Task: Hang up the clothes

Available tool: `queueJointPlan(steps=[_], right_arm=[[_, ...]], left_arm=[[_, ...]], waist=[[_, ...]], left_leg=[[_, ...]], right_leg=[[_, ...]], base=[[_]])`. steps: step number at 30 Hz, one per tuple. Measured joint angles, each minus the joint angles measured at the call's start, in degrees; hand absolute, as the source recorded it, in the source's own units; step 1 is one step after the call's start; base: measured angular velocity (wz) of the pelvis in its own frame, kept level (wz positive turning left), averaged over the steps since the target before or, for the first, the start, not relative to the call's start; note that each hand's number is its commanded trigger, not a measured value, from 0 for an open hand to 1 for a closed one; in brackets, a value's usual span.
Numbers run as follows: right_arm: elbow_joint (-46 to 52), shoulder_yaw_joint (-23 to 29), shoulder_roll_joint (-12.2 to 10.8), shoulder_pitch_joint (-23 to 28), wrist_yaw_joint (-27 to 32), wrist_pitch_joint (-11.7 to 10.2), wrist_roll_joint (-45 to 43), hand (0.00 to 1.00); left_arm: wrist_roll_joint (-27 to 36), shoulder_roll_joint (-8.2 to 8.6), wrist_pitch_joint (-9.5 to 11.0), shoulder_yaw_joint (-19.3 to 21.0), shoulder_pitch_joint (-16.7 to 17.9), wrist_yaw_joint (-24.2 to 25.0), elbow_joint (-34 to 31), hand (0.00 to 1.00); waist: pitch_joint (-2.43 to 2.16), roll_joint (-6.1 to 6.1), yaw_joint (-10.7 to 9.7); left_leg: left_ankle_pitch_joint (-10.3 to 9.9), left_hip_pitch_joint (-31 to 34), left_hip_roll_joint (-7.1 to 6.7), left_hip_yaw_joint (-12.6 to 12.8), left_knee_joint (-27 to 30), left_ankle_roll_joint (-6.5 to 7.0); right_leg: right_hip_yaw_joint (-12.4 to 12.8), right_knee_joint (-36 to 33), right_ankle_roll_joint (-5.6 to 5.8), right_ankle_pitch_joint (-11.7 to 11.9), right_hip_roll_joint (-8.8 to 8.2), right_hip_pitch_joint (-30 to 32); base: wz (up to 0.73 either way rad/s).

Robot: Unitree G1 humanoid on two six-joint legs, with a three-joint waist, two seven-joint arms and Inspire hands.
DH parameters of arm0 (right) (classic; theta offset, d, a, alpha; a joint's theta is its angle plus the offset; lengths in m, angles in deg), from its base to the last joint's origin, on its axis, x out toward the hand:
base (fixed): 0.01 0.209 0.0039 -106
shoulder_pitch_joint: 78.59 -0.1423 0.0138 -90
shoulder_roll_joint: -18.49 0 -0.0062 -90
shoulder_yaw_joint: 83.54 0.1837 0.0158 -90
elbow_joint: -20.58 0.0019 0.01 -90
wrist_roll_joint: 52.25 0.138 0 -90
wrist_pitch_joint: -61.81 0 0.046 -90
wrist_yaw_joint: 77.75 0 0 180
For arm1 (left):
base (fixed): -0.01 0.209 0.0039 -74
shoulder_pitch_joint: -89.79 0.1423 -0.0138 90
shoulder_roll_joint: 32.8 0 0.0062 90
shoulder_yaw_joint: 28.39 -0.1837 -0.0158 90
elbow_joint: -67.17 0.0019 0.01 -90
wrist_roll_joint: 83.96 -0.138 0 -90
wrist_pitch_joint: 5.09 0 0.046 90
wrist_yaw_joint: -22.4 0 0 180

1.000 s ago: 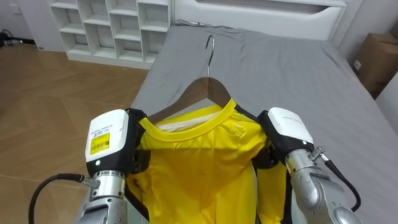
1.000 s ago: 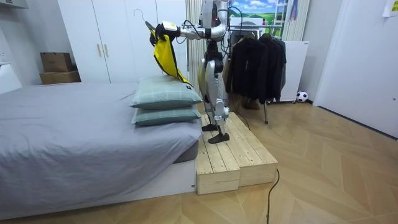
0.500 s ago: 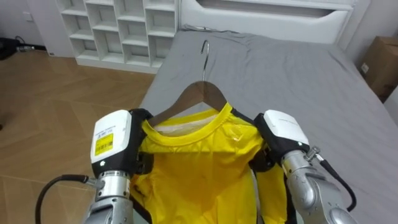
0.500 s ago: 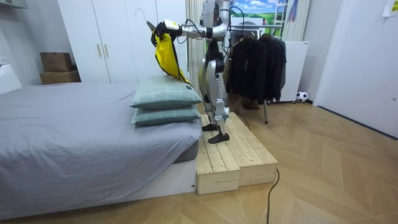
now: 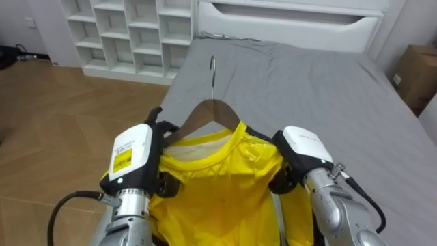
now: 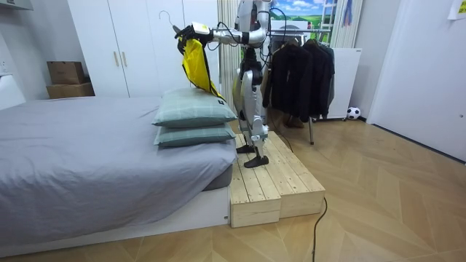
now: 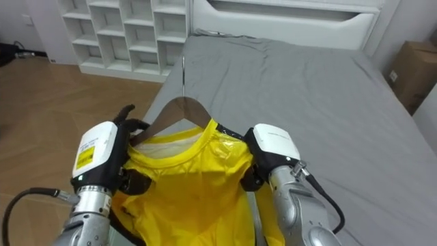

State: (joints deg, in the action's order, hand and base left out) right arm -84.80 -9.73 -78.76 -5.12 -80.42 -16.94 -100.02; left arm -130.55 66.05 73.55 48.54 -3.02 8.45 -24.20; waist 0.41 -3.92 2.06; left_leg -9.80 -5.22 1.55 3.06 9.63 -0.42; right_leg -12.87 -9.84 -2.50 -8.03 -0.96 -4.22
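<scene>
Stance: your robot stands upright on the wooden platform (image 6: 269,182) at the pillow end of the bed. Both arms reach out over the two stacked pillows (image 6: 193,115).
Task item: yellow T-shirt (image 5: 218,188) on a wooden hanger (image 5: 205,111), held in the air between both hands, above the near end of the grey bed (image 5: 307,82).
Hem: in the room view the shirt hangs down towards the top pillow. You cannot tell from there whether it touches.
Hanger: the collar sits round the hanger's neck. The metal hook (image 5: 212,68) stands upright in free air over the bedding.
Grasp, left: your robot's left hand (image 5: 133,160) is at the shirt's left shoulder. Its dark fingers are opening, with one lifted clear of the cloth, so it is letting go of the shirt.
Grasp, right: the right hand (image 5: 304,147) is at the shirt's right shoulder, against the cloth. Its fingers are tucked under the yellow fabric, and it is clenched on the cloth.
Far left: white cubby shelf (image 5: 123,34) on the wood floor beside the bed.
Far end: white bed end board (image 5: 287,20) across the far end of the mattress.
Far right: cardboard box (image 5: 416,68) beside the bed.
Behind robot: clothes rack (image 6: 302,73) hung with dark garments, on the room view's right, just beyond the platform.
Floor by rack: small ball (image 6: 353,113) near the wall.
Back wall: white wardrobe (image 6: 124,44) beyond the pillows.
</scene>
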Motion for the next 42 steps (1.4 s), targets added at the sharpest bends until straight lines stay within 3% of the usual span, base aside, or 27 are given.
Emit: queueJointPlan(steps=[6, 20, 29, 34, 42], right_arm=[[0.0, 0.5, 0.4, 0.0, 0.1, -1.6, -0.1, 1.00], [0.0, 2.1, 3.8, 0.3, 0.7, -5.1, 0.1, 1.00], [0.0, 5.0, 5.2, 0.3, 0.8, -5.1, 0.7, 1.00], [0.0, 7.4, 6.1, 0.5, 0.8, -4.9, 1.1, 1.00], [-0.2, 11.3, 6.1, 2.2, 1.6, -4.7, 1.0, 1.00]], left_arm=[[0.0, -0.18, 1.8, -0.1, 0.0, 1.1, 0.0, 0.00], [4.9, -1.86, 3.1, -0.6, 0.0, 5.5, 0.0, 0.00], [6.5, -1.50, 3.0, -0.7, 0.1, 8.2, 0.0, 0.00], [6.3, -1.37, 2.7, -0.6, 0.1, 8.5, 0.0, 0.00], [6.2, -1.72, 2.5, -0.6, 1.3, 8.5, 0.0, 0.00]], waist=[[0.52, -0.29, -0.2], [0.50, -0.21, -0.8], [0.32, -0.01, -2.3], [-0.26, 0.63, -3.2], [-0.28, 0.43, -3.9]], left_leg=[[0.0, -0.4, -0.15, -0.1, 0.0, 0.00], [0.0, -0.3, -0.20, -0.1, 0.0, 0.00], [0.0, -0.4, -0.21, 0.1, 0.0, 0.00], [0.0, -0.5, -0.22, 0.1, 0.0, 0.00], [0.0, -0.7, -0.16, 0.0, 0.0, 0.00]], right_leg=[[-0.1, 0.3, 0.29, -0.2, -0.09, -0.7], [0.2, 0.2, 0.45, -0.3, -0.08, -0.6], [0.4, 0.1, 0.44, -0.3, -0.09, -0.6], [0.5, 0.1, 0.44, -0.3, -0.12, -0.6], [0.5, 0.0, 0.44, -0.3, -0.08, -0.6]], base=[[0.02], [0.00], [-0.01], [0.00], [0.00]])
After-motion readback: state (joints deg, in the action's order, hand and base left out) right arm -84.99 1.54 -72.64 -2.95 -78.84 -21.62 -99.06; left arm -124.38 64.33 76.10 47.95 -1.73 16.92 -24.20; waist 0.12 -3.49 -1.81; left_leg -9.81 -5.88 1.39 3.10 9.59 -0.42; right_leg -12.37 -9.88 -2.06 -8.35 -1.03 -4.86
